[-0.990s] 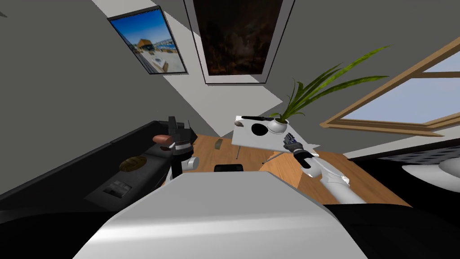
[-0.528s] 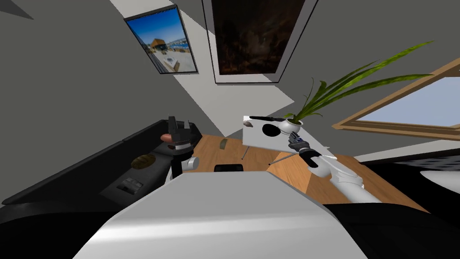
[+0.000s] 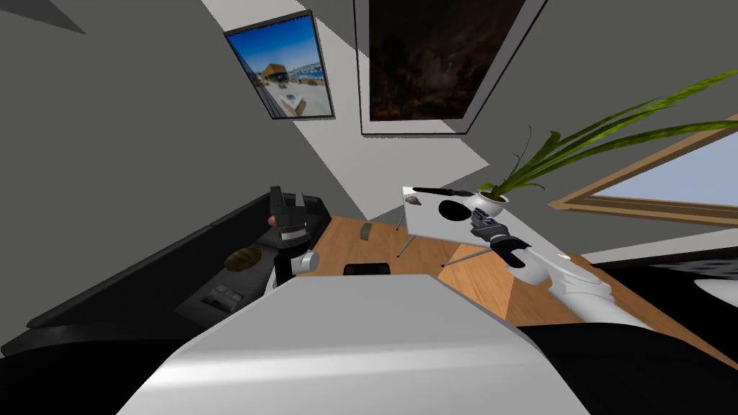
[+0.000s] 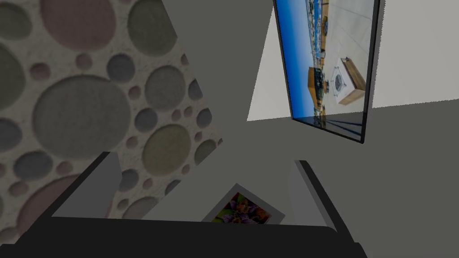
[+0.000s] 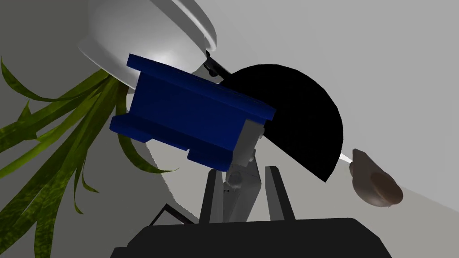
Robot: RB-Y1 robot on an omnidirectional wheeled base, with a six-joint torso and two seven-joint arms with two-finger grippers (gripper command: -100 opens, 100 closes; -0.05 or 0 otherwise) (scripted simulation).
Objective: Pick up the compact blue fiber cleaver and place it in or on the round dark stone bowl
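Observation:
My right gripper (image 5: 243, 171) is shut on the grey stem of a blue block-shaped cleaver (image 5: 192, 118). The cleaver hangs just in front of a round black bowl (image 5: 300, 130) on a white table (image 5: 403, 67). In the head view the right gripper (image 3: 481, 223) hovers over the table's near right edge, a short way right of the bowl (image 3: 454, 210). The cleaver (image 3: 487, 222) shows there as a small blue spot. My left gripper (image 3: 287, 209) is raised at the left, its fingers (image 4: 94, 188) open and empty.
A white plant pot (image 3: 494, 204) with long green leaves stands close to the right of the bowl. A brown lump (image 5: 376, 183) and a long dark tool (image 3: 439, 191) also lie on the table. A dark couch (image 3: 144, 281) runs along the left. A small olive item (image 3: 367, 230) lies on the wooden floor.
The whole head view has shifted right, so I have moved. My right gripper, still holding the cleaver, has come closer to the bowl. The left arm stays raised.

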